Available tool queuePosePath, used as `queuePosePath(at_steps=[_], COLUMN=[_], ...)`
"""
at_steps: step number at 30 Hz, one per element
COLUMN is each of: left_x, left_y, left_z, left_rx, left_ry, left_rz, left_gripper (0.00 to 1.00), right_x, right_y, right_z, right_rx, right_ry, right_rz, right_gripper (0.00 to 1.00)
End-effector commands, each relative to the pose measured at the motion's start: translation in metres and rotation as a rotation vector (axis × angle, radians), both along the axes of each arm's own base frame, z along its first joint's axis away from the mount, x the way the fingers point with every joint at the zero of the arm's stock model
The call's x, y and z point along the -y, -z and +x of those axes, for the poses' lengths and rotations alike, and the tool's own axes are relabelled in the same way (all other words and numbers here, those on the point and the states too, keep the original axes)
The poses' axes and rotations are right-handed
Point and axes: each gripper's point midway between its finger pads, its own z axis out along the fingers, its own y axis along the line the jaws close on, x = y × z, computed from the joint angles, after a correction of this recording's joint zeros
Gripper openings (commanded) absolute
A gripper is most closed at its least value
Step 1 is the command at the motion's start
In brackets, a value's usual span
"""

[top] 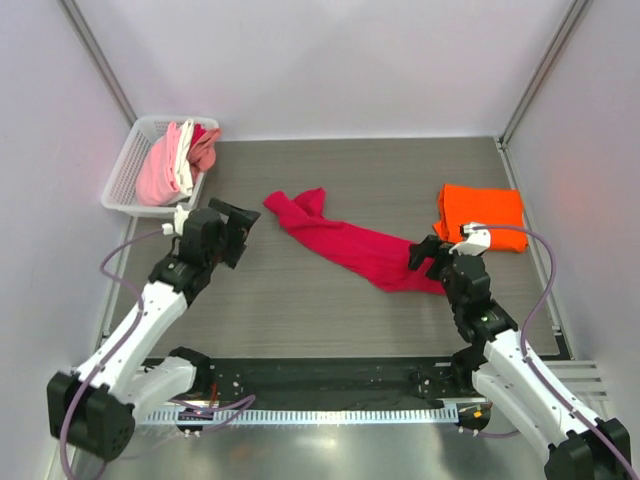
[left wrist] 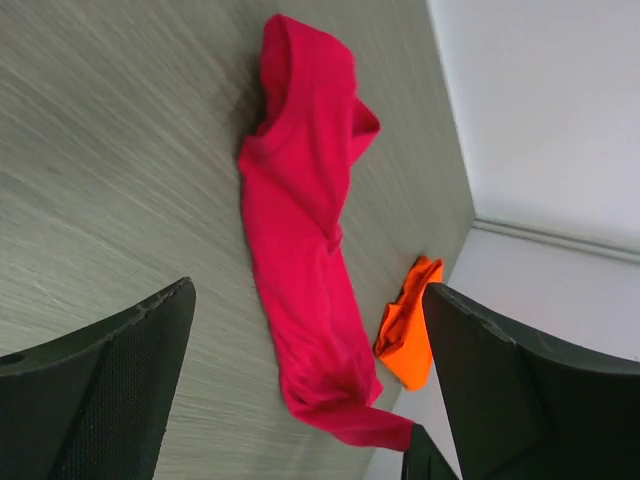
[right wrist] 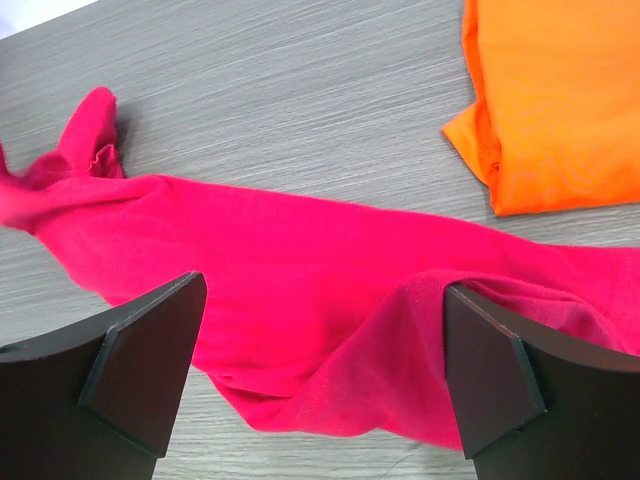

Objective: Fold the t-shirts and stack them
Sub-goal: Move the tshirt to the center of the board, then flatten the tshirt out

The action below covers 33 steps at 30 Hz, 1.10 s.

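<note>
Two robot arms reached in from the near edge of the grey surface [top: 300, 310] in the overhead view. The left pincer [top: 235, 228] hung over bare surface with its jaws spread wide, holding nothing, near the far-left end of the crimson t-shirt [top: 350, 250]. That shirt lay crumpled in a long diagonal strip across the middle, and the right pincer [top: 425, 252] hovered at its near-right end. A folded orange t-shirt [top: 483, 212] lay flat just beyond, at the right edge. A white basket [top: 122, 180] in the far-left corner held a pink t-shirt [top: 155, 178] and a white t-shirt [top: 185, 160]. Seen from the left wrist, the left pincer [left wrist: 310, 288] was wide open and empty, framing the crimson t-shirt [left wrist: 300, 200] stretched away across the surface, the orange t-shirt [left wrist: 405, 335] beyond it by the wall. Seen from the right wrist, the right pincer [right wrist: 322, 285] stood fully open above the crimson t-shirt [right wrist: 250, 250], gripping nothing; the orange t-shirt [right wrist: 550, 100] lay just beside it, upper right.
</note>
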Motion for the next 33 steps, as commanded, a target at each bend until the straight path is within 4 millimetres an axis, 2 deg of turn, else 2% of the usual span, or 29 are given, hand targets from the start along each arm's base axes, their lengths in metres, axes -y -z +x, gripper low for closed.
queuePosePath(at_steps=[1,3,4,6,7,8,9,10,11,12,13,14,15,16,17,18,19,20,21,22,24,25,26,27,28,31,32,33], left_x=[-0.005,0.002,0.010,0.028,0.037,0.044,0.059,0.065,0.072,0.082,0.085,0.089,0.084,0.086,0.088,0.092,0.096,0.096,0.103,0.104,0.106,0.107,0.107,0.105,0.104,0.103,0.100,0.097], left_y=[-0.053,-0.046,-0.053,-0.028,-0.038,-0.035,-0.010,-0.008,-0.012,0.005,0.010,0.006,0.011,0.032,0.035,0.034,0.053,0.063,0.055,0.077,0.087,0.090,0.102,0.106,0.110,0.110,0.112,0.111], left_z=[0.006,0.009,0.013,0.018,0.025,0.028,0.030,0.034,0.042,0.046,0.052,0.060,0.068,0.077,0.083,0.091,0.098,0.099,0.110,0.114,0.118,0.123,0.123,0.123,0.121,0.121,0.120,0.119], left_rx=[0.285,0.278,0.283,0.196,0.207,0.196,0.130,0.117,0.120,0.085,0.073,0.084,0.068,0.020,0.010,0.000,-0.046,-0.088,-0.074,-0.120,-0.151,-0.158,-0.187,-0.198,-0.207,-0.198,-0.197,-0.198], left_ry=[0.068,0.144,0.178,0.283,0.307,0.332,0.393,0.409,0.417,0.450,0.455,0.449,0.417,0.422,0.426,0.430,0.447,0.464,0.467,0.482,0.499,0.499,0.508,0.505,0.501,0.490,0.480,0.464], left_rz=[0.118,0.192,0.215,0.299,0.314,0.335,0.386,0.402,0.418,0.451,0.465,0.475,0.506,0.533,0.553,0.564,0.586,0.609,0.611,0.633,0.654,0.660,0.675,0.681,0.681,0.675,0.683,0.683], left_gripper=[0.99,0.99,0.99,0.98,0.96,0.94,0.93,0.92,0.91,0.91,0.91,0.91,0.91,0.91,0.91,0.90,0.88,0.80,0.76,0.74,0.64,0.63,0.62,0.62,0.61,0.51,0.50,0.50], right_x=[0.007,0.009,0.013,0.016,0.019,0.022,0.023,0.023,0.021,0.021,0.019,0.019,0.016,0.018,0.018,0.018,0.018,0.018,0.018,0.016,0.017,0.018,0.019,0.023,0.026,0.039,0.046,0.049], right_y=[-0.009,-0.005,-0.004,-0.005,0.001,0.001,0.000,0.000,-0.005,0.001,0.003,0.004,0.003,0.010,0.009,0.014,0.013,0.011,0.013,0.012,0.012,0.011,0.011,0.012,0.013,0.010,0.000,0.004], right_z=[0.005,0.005,0.006,0.008,0.005,0.005,0.003,0.002,0.001,-0.005,-0.008,-0.011,-0.014,-0.020,-0.022,-0.027,-0.028,-0.029,-0.031,-0.032,-0.033,-0.033,-0.033,-0.033,-0.032,-0.024,-0.019,-0.015], right_rx=[0.029,0.005,-0.005,-0.018,-0.047,-0.053,-0.059,-0.067,-0.070,-0.107,-0.128,-0.146,-0.160,-0.198,-0.207,-0.238,-0.241,-0.243,-0.254,-0.258,-0.269,-0.272,-0.279,-0.288,-0.291,-0.288,-0.265,-0.289], right_ry=[0.052,0.070,0.100,0.125,0.137,0.158,0.163,0.163,0.167,0.169,0.164,0.164,0.163,0.173,0.179,0.182,0.182,0.183,0.182,0.179,0.186,0.196,0.210,0.232,0.254,0.333,0.364,0.379], right_rz=[0.016,0.014,0.013,0.012,0.004,0.008,0.009,0.011,0.041,0.046,0.059,0.071,0.100,0.096,0.106,0.109,0.113,0.118,0.121,0.128,0.132,0.136,0.134,0.127,0.122,0.069,0.037,-0.004], right_gripper=[0.98,0.96,0.94,0.91,0.89,0.87,0.84,0.79,0.71,0.55,0.56,0.55,0.49,0.34,0.21,0.04,0.01,0.01,0.01,0.01,0.01,0.09,0.26,0.59,0.63,0.71,0.73,0.81])
